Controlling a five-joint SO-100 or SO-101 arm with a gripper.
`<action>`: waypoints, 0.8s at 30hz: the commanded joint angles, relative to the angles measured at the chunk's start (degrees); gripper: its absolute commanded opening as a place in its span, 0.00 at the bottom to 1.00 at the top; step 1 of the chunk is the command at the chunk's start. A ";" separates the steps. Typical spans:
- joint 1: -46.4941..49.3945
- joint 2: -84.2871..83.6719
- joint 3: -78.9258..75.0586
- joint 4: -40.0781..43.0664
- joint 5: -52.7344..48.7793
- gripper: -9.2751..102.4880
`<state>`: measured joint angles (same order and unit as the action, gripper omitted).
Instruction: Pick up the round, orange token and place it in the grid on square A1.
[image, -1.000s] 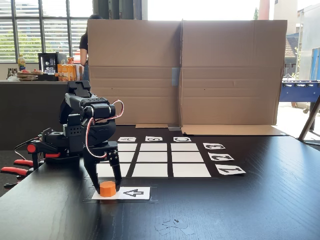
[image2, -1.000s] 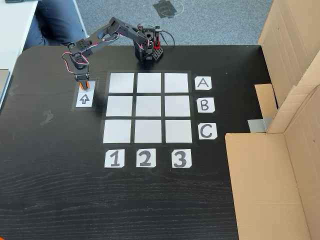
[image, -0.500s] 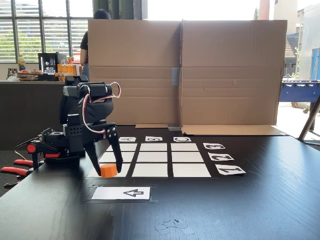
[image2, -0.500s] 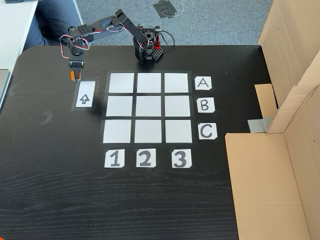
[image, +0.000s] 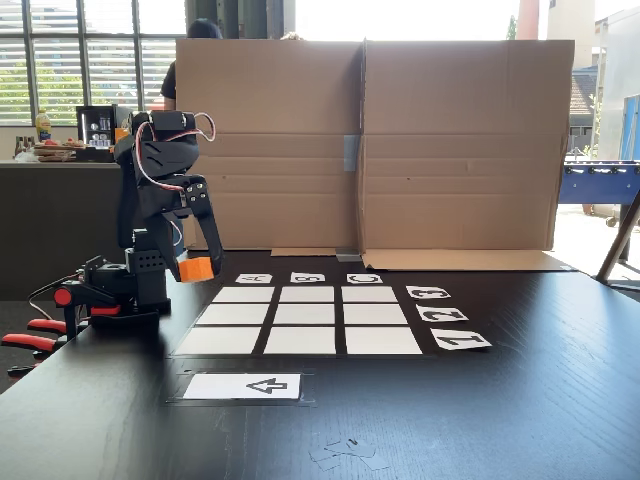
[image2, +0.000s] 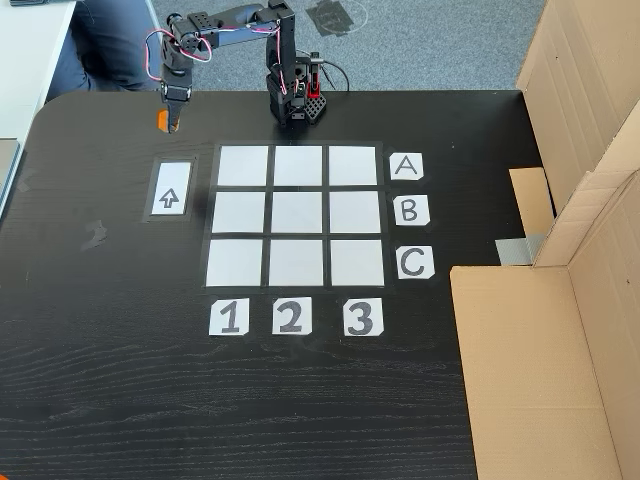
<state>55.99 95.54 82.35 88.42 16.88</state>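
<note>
Orange shows between the two black fingers of the gripper (image: 196, 268): they are clamped on the round, orange token (image: 196, 269), held in the air above the desk (image: 480, 420). In the top-down fixed view the fingers cover most of the token (image2: 164, 122), leaving a sliver near the desk's far left corner. The grid (image2: 295, 215) lies flat mid-desk; square A1 (image2: 243, 166), its corner cell nearest the arm's base, is bare, as are the other cells. The arrow card (image2: 170, 189) lies just beside the grid's left edge. From the low front view the A label is in full view to the right of the arm. Cardboard walls (image: 370, 140) close the side past the letter cards.
</note>
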 joint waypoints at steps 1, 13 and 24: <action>-2.11 8.44 6.86 0.00 -0.62 0.14; -9.49 27.86 33.49 -0.44 -0.70 0.14; -15.73 35.51 47.29 -1.58 -0.62 0.13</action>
<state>41.48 129.46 128.58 87.63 16.44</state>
